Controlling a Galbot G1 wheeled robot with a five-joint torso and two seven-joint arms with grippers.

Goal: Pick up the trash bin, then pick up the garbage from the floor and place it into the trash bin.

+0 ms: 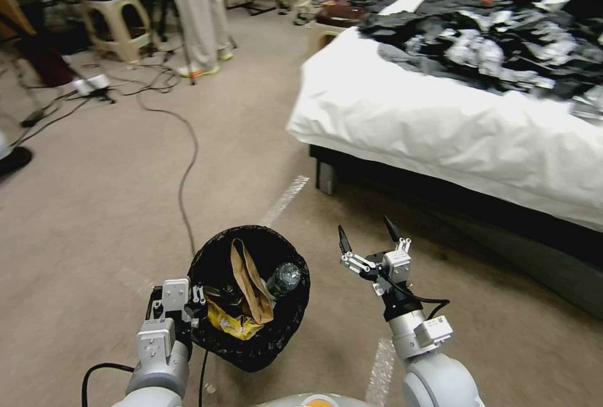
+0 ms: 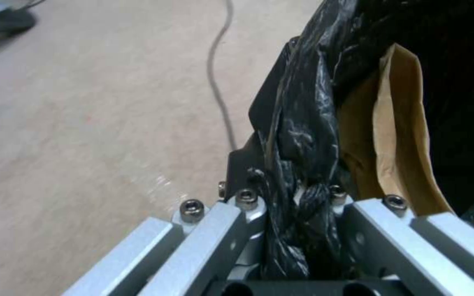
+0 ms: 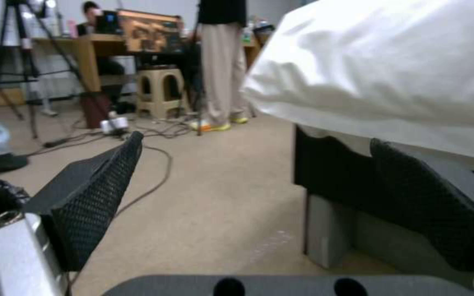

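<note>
- The left gripper (image 1: 196, 299) is clamped on the rim of the small round trash bin lined with a glossy black plastic bag (image 1: 289, 319), holding it low in front of the robot over the beige floor (image 1: 94, 218).
- Inside the bin lie a brown cardboard scrap (image 1: 250, 281), a yellow snack wrapper (image 1: 229, 325) and a clear plastic bottle (image 1: 284, 279).
- The right gripper (image 1: 367, 237) hovers just beside the bin, fingers spread wide and holding nothing.
- A bed with a white cover (image 1: 440, 124) stands to the right.
- Judging from this, the bin is in hand and some litter is collected; no loose litter shows nearby, so the next move calls for searching the floor.
</note>
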